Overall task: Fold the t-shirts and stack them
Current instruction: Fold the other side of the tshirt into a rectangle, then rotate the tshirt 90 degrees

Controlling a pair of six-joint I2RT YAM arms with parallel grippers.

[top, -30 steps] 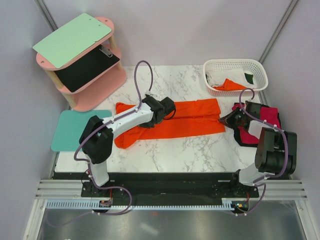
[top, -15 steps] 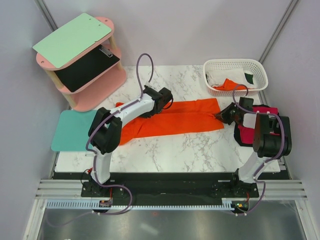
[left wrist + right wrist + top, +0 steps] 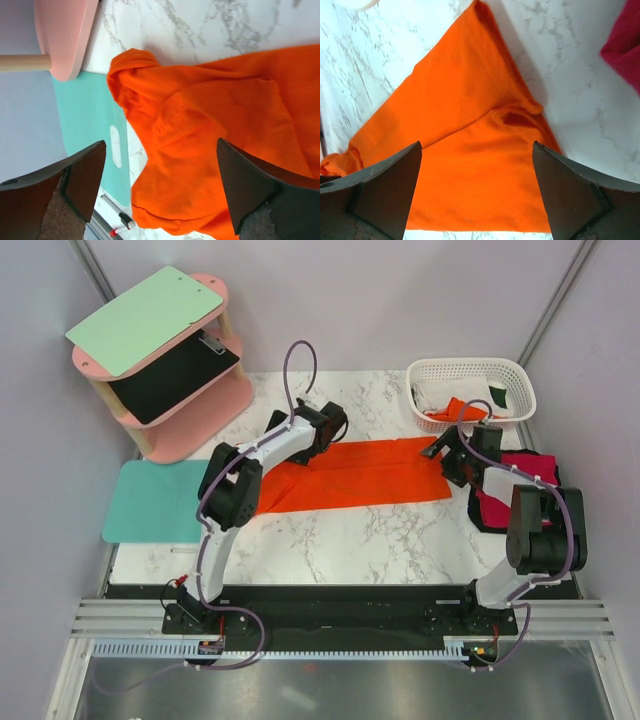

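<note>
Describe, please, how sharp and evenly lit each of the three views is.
Top external: evenly lit and sharp, the orange t-shirt casting hardly any shadow. Left wrist: the shirt's stitching is crisp, the fingers dark and soft. Right wrist: a soft shadow lies on the marble table along the shirt's right edge.

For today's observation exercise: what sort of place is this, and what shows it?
Probably a robot test cell: plain walls enclose a marble-patterned table, left arm and right arm bolted at its near edge, an orange t-shirt between them.
</note>
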